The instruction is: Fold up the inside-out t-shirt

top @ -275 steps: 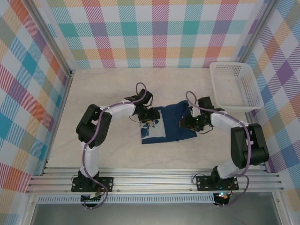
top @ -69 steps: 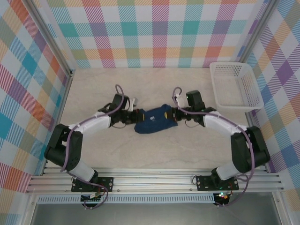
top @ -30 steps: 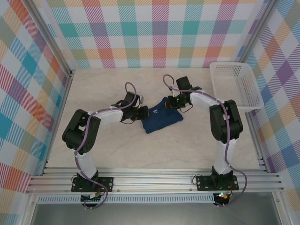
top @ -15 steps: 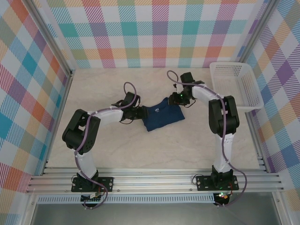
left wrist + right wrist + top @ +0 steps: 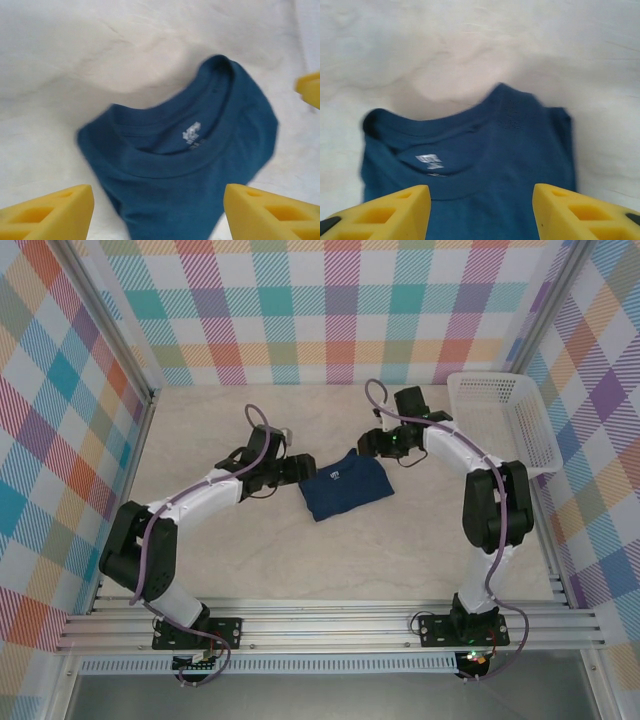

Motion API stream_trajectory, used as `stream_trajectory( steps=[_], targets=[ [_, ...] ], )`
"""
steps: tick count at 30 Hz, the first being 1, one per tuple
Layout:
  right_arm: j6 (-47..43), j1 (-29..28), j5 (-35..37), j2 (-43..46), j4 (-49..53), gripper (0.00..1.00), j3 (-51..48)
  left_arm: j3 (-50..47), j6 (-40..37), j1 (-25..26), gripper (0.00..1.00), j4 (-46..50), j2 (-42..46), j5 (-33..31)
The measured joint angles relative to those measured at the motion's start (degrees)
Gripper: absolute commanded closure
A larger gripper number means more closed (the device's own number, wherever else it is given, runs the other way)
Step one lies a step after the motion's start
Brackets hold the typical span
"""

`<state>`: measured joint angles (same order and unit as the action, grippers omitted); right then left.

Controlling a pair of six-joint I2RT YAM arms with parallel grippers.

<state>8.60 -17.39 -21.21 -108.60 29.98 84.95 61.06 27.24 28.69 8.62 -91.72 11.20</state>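
The inside-out t-shirt (image 5: 346,488) lies as a small dark navy folded bundle on the table, collar and white label (image 5: 333,475) facing up. My left gripper (image 5: 291,468) sits just off its left edge, open, touching nothing. My right gripper (image 5: 373,444) hovers at its far right corner, open as well. In the left wrist view the t-shirt (image 5: 185,170) lies ahead between the yellow fingers (image 5: 50,212), and the left gripper (image 5: 157,215) holds nothing. The right wrist view has the t-shirt (image 5: 470,165) below the open right gripper (image 5: 482,215), its label (image 5: 430,161) towards the left.
A white plastic basket (image 5: 500,425) stands at the back right against the checked wall. Bare pale tabletop (image 5: 330,560) stretches between the shirt and the arm bases. A yellow finger of the right gripper (image 5: 310,87) pokes into the left wrist view's right edge.
Both grippers have opened and let go of the shirt, then drawn back from it, the left one leftward and the right one toward the back. The shirt stays put, folded.
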Motion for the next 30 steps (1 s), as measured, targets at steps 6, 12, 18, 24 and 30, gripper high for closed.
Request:
stream_trajectory(
  steps=[6,12,18,24,30],
  targets=[
    [1.99,-1.16,-2.67,-5.70,-2.05,0.51,0.66,1.42,0.83,3.52,0.32,-1.68,-8.41,4.42],
    [3.19,0.26,-1.90,-13.81,-1.18,0.54,3.65,4.31,0.79,3.65,0.31,-1.70,-15.96,2.71],
    [3.30,2.45,-0.26,-14.25,0.13,0.52,5.86,6.40,0.76,3.65,0.29,-2.23,-16.98,0.24],
    [2.93,3.65,0.85,-7.76,0.09,0.45,0.33,2.84,0.17,3.26,0.22,-1.11,-8.63,-2.80],
    [3.52,3.54,1.68,2.08,-1.05,0.41,-5.42,-1.79,4.11,0.61,0.22,-1.42,-0.90,-0.63]
  ],
)
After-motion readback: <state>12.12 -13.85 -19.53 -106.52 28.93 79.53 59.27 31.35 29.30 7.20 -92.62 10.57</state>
